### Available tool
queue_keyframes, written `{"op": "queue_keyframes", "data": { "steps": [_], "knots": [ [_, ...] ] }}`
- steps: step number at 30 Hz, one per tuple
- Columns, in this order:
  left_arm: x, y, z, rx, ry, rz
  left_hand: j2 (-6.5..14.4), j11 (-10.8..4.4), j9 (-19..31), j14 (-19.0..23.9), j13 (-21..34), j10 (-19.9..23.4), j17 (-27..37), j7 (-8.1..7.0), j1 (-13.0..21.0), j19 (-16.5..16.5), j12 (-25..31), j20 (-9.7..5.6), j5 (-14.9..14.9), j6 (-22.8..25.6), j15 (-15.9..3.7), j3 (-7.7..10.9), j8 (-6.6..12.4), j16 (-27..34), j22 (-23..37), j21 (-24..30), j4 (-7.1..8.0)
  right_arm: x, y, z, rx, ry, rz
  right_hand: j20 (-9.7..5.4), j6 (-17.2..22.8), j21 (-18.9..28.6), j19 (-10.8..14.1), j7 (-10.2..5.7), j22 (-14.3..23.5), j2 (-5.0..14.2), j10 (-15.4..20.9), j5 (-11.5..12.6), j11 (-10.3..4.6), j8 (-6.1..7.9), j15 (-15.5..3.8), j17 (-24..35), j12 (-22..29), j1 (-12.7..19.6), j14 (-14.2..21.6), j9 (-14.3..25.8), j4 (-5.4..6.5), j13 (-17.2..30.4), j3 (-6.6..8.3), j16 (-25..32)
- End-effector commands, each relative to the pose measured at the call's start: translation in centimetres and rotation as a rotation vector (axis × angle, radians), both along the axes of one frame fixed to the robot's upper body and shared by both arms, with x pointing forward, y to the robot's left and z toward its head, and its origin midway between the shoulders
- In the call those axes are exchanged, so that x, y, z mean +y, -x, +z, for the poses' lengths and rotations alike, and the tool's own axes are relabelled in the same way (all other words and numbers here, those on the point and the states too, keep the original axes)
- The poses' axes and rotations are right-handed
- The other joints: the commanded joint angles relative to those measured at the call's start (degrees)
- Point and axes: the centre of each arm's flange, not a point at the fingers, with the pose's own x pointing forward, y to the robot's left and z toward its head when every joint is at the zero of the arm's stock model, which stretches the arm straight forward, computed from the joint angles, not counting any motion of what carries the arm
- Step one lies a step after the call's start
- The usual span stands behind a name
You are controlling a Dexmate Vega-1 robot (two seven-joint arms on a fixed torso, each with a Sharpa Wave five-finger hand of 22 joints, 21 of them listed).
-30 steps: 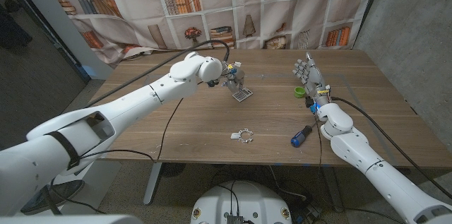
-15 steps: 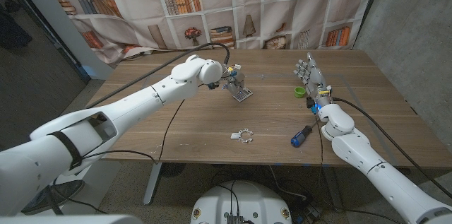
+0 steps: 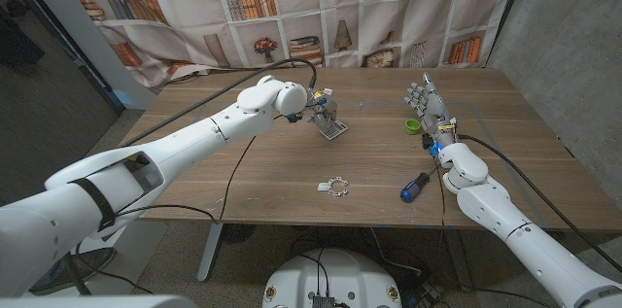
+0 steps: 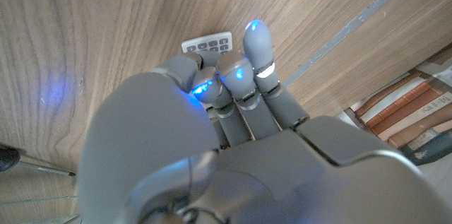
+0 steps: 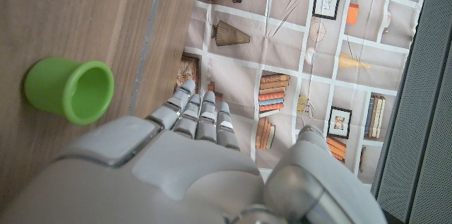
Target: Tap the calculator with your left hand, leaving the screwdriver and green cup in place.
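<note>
Cup first: the green cup (image 3: 412, 125) stands upright just beside your right hand (image 3: 425, 104), and the right wrist view shows its mouth (image 5: 90, 91) open with nothing inside. That right hand holds nothing, fingers straight and close together, reaching up off the wooden table (image 3: 262, 177). Since a second ago your left hand (image 3: 319, 104) has barely shifted; it stays over the calculator (image 3: 333, 129), and the cup and the screwdriver (image 3: 415, 186) have not moved. From the left wrist, your fingers (image 4: 258, 47) are bent down onto the calculator's upper part, gripping nothing. The calculator is a small pale slab with rows of dark keys (image 4: 207, 43), lying on the far middle of the table, mostly hidden under that hand.
</note>
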Motion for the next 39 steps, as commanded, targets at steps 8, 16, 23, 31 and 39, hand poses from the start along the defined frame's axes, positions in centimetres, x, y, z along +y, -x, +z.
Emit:
{"op": "queue_keyframes", "data": {
  "steps": [8,16,23,31,39],
  "knots": [
    [-0.79,-0.68,-0.36,0.012,0.002,-0.015,0.12,-0.98,0.19,0.16,0.51,-0.32,0.18,-0.42,-0.68,0.04,0.28,-3.94,-0.72,0.54,-0.19,1.18,0.14,-0.33,-0.15,0.55,-0.14,-0.42,-0.08,-0.18,0.000,-0.008,-0.001,-0.97,0.75,-0.28,0.66,-0.03,0.31,0.61,0.56,-0.14,0.05,-0.20,0.09,0.13,-0.17,0.04,0.28,0.22,-0.28,0.13,0.07,-0.20],
    [-0.93,-0.79,-0.47,0.016,0.003,-0.010,0.16,-1.01,0.20,0.05,0.26,-0.32,0.01,-0.41,-0.91,0.04,0.13,-3.94,-0.97,0.56,-0.21,1.50,0.11,-0.57,-0.19,0.59,-0.20,-0.80,0.10,-0.24,0.003,-0.011,-0.010,-0.96,0.77,-0.39,0.70,0.00,0.31,0.65,0.55,-0.14,0.01,-0.21,0.10,0.13,-0.21,0.04,0.30,0.22,-0.34,0.13,0.07,-0.22],
    [-0.60,-0.87,-0.48,0.018,0.008,0.001,0.22,-0.84,0.22,0.24,-0.09,-0.39,0.26,-0.34,-1.21,-0.07,-0.08,-3.94,-1.33,0.61,-0.26,1.91,0.10,-0.44,-0.20,0.60,-0.24,-0.84,-0.11,-0.28,0.011,-0.008,-0.008,-0.97,0.77,-0.45,0.74,-0.04,0.32,0.69,0.57,-0.14,-0.08,-0.22,0.06,0.14,-0.22,0.02,0.31,0.22,-0.35,0.13,0.06,-0.23],
    [-0.32,-0.87,-0.35,0.016,0.010,0.007,0.28,-0.88,0.24,0.00,-0.34,-0.51,-0.10,-0.33,-1.42,-0.13,-0.26,-3.94,-1.63,0.76,-0.26,2.20,0.11,-0.87,-0.23,0.60,-0.28,-0.71,-0.25,-0.20,0.009,-0.010,-0.007,-0.94,0.76,-0.54,0.75,-0.07,0.32,0.71,0.56,-0.14,-0.14,-0.23,0.10,0.14,-0.24,0.00,0.32,0.22,-0.38,0.13,0.05,-0.24],
    [-0.33,-1.09,-0.41,0.022,0.010,0.001,0.33,-1.02,0.26,0.19,-0.16,-0.56,-0.06,-0.35,-1.62,-0.15,-0.13,-3.94,-1.92,0.94,-0.29,2.46,0.13,-0.88,-0.30,0.62,-0.33,-0.52,-0.34,-0.31,0.013,-0.010,-0.008,-0.91,0.78,-0.61,0.80,-0.07,0.32,0.72,0.55,-0.14,-0.11,-0.23,0.10,0.14,-0.27,-0.03,0.34,0.22,-0.42,0.13,0.04,-0.25]
  ]
}}
